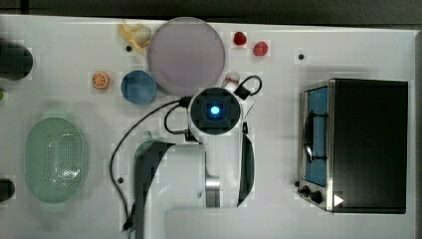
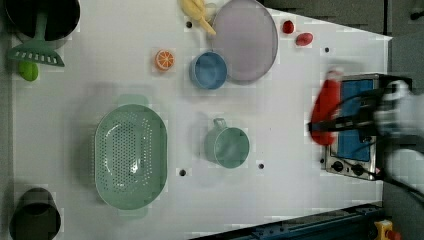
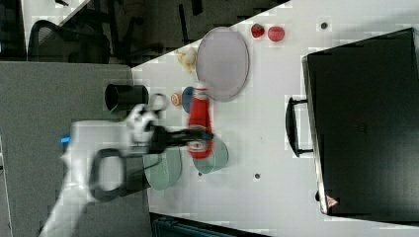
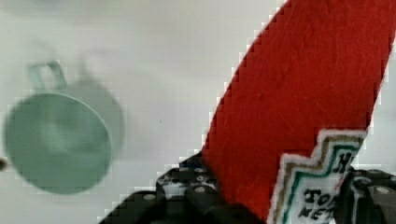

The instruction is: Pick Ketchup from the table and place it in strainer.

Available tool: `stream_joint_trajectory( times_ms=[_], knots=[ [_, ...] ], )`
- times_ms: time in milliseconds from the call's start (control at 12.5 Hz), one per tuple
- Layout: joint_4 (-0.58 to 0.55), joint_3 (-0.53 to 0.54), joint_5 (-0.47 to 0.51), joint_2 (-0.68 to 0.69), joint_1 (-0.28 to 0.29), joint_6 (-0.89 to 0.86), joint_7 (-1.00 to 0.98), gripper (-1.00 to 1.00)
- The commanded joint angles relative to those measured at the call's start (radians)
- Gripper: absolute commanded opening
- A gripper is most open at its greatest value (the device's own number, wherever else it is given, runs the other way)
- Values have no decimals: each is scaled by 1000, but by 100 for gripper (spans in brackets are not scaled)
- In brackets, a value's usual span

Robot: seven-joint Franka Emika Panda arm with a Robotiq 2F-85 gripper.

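One arm raised above the table, hand (image 3: 200,139) clamped around the lifted Ketchup (image 3: 199,123).

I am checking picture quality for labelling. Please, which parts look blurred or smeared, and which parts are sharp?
Left view: the gripper and the Ketchup it holds are smeared, while the strainer is crisp. Right view: the arm is streaked, the toaster oven sharp. Wrist view: the green mug is soft, the bottle's label clearer.
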Motion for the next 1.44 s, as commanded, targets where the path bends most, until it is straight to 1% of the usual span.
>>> stream_joint_trajectory(
  times_ms=[80,240,400,640,880,1040,1120,1360,1440],
  knots=[
    [90,83,32,-61,51,-127,135,24],
    [132,169,61,-55,77,-148,298,24],
    [163,267,62,-36,100,-143,474,24],
    [172,412,62,19,124,-102,716,24],
    [171,544,61,129,140,85,910,24],
    [169,599,59,227,154,190,1047,24],
    [169,611,55,279,164,228,1086,32],
    [170,612,34,410,189,337,1110,96],
    [172,610,34,423,187,357,1111,100]
  ],
)
